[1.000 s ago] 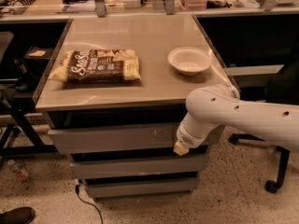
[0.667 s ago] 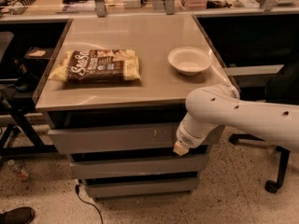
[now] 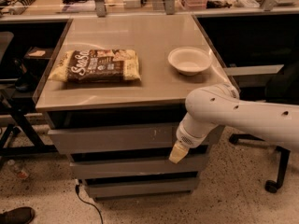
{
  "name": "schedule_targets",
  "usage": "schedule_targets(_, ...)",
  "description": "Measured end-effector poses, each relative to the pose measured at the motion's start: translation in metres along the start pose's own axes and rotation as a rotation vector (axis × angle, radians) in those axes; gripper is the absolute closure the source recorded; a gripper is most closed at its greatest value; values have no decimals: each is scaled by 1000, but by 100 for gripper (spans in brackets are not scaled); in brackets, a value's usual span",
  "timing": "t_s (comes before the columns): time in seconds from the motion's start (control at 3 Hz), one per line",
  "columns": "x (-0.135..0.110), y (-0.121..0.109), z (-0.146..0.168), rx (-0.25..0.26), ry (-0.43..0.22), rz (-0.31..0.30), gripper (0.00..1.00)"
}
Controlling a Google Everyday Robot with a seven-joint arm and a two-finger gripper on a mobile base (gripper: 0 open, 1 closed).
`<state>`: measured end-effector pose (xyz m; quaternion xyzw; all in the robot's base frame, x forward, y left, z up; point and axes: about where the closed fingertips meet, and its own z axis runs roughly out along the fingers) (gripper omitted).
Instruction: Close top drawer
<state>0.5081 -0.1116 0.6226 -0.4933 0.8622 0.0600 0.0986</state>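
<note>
Under the tan table (image 3: 154, 36), a cream-tipped tool (image 3: 178, 152) sits at the right end of the wide grey metal top drawer (image 3: 112, 138), apart or together I cannot tell. The drawer front juts slightly forward, lying directly behind the tool.

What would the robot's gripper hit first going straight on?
Likely the plain grey middle drawer front below the scuffed grey metal top drawer; the gripper, at the top drawer's right end, points down-left at it; depth unclear.
</note>
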Motion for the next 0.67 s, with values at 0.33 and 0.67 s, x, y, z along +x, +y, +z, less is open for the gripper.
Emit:
schedule_targets(0.33,0,0,0,0,0,0,0)
schedule_targets(0.67,0,0,0,0,0,0,0)
